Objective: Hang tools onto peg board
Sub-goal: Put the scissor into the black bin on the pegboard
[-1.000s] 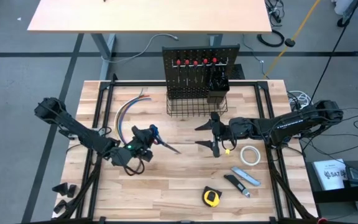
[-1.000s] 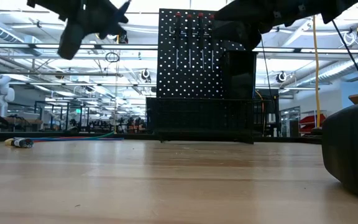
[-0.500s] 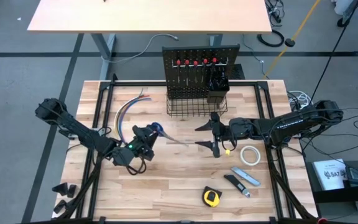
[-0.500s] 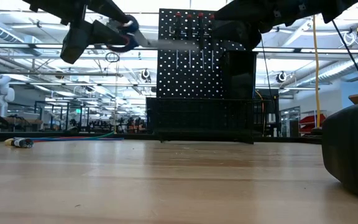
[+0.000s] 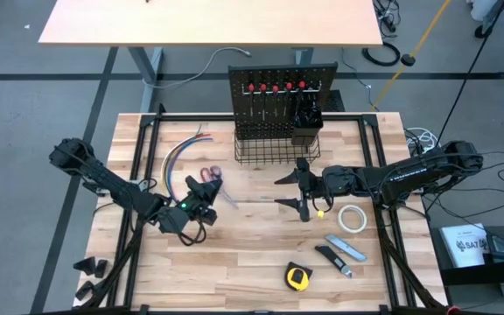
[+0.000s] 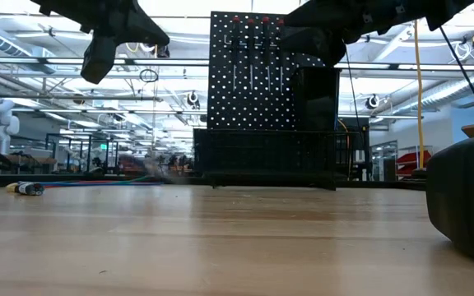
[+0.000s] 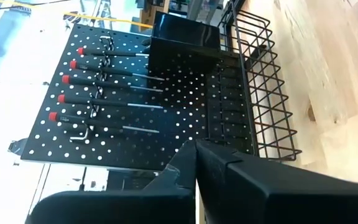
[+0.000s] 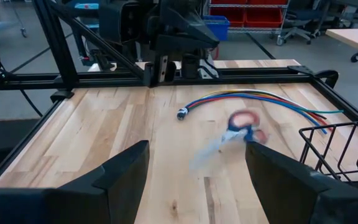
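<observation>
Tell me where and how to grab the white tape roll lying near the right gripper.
Pinch the ring wall of the white tape roll from straight above, one finger in the hole, one outside. It lies flat on the table, hole upward, probably too low for a side grip.

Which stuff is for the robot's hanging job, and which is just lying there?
For the job: peg board, scissors, tape roll, tape measure, utility knife, screwdrivers already hung.

Just lying about: bundle of coloured wires.

Little legible from where I work; a white box (image 5: 467, 242) off the table's right edge carries dark printing — it looks like 'SAT' — no other labels or numbers show.
</observation>
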